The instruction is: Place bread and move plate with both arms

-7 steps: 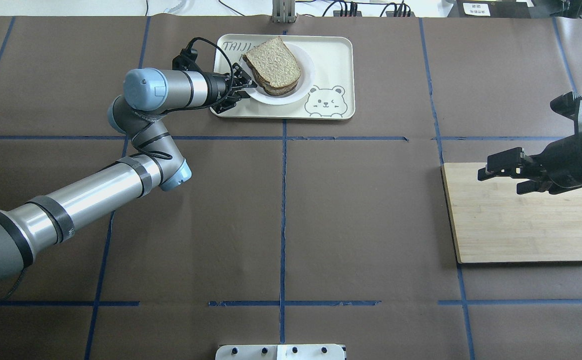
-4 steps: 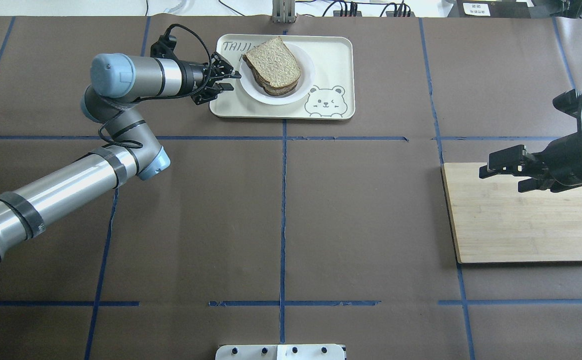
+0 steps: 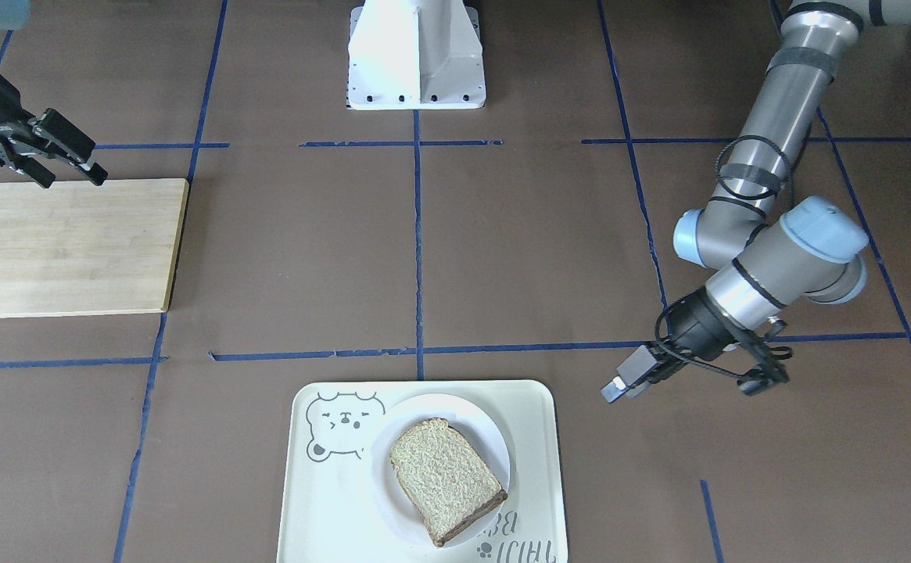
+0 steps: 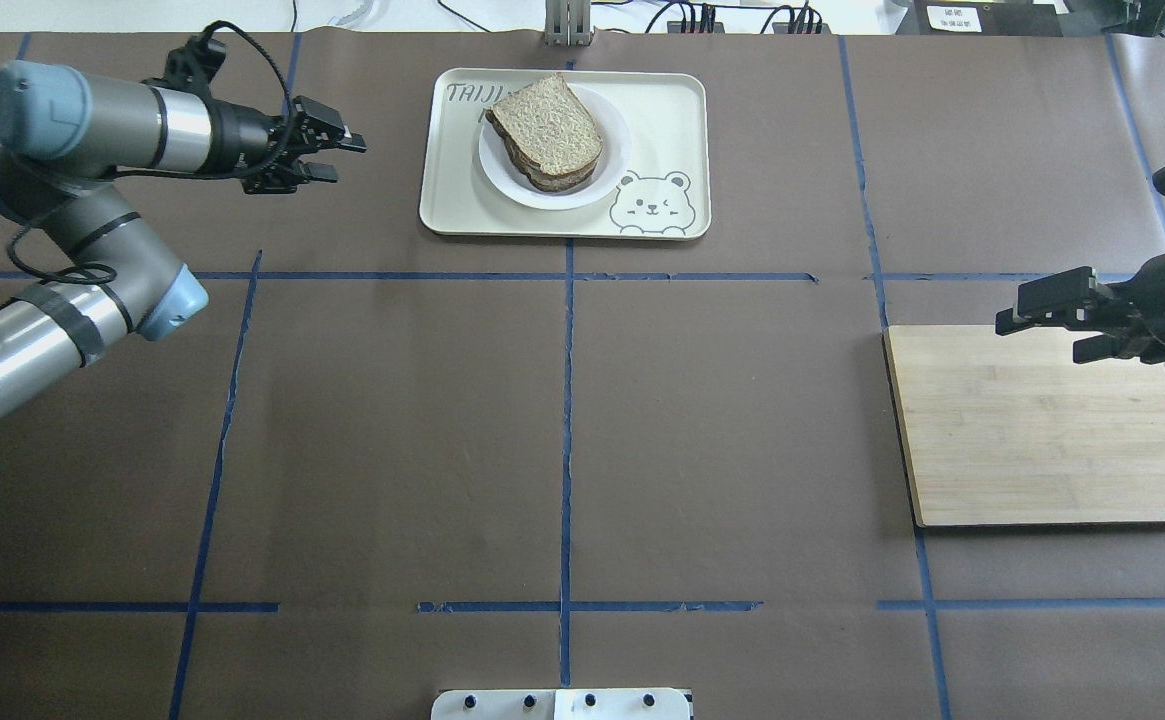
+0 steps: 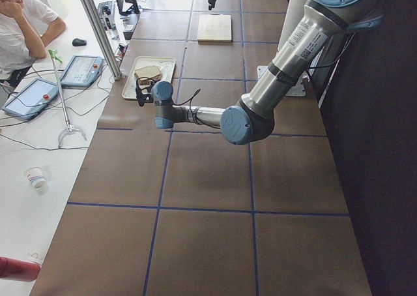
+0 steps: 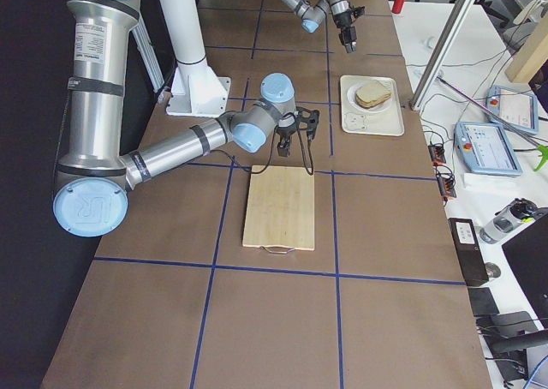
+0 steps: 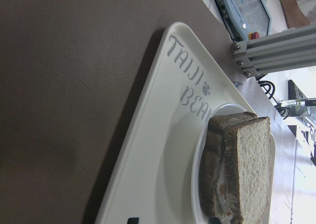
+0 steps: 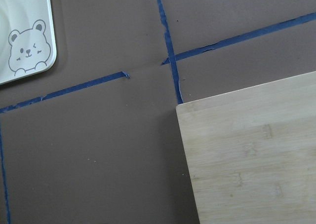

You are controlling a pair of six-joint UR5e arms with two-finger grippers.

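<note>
The bread (image 4: pixel 547 125) lies on top of a second slice on the white plate (image 4: pixel 504 178), which stands on the bear tray (image 4: pixel 667 110). The left wrist view shows the bread (image 7: pixel 254 165) stacked with something white between the two slices. My left gripper (image 4: pixel 342 160) is open and empty, over the table left of the tray and clear of it; it also shows in the front view (image 3: pixel 625 383). My right gripper (image 4: pixel 1042 325) is open and empty above the far edge of the cutting board (image 4: pixel 1042 430).
The cream tray (image 3: pixel 330 500) stands at the table's far middle. The bamboo cutting board (image 3: pixel 64 242) lies on the robot's right side. The white pedestal base (image 3: pixel 416 55) stands at the near middle. Blue tape lines cross the brown table cover.
My left gripper has pulled back to the left, from the plate's rim to well off the tray. My right gripper has drawn back a little to the right and farther away.
</note>
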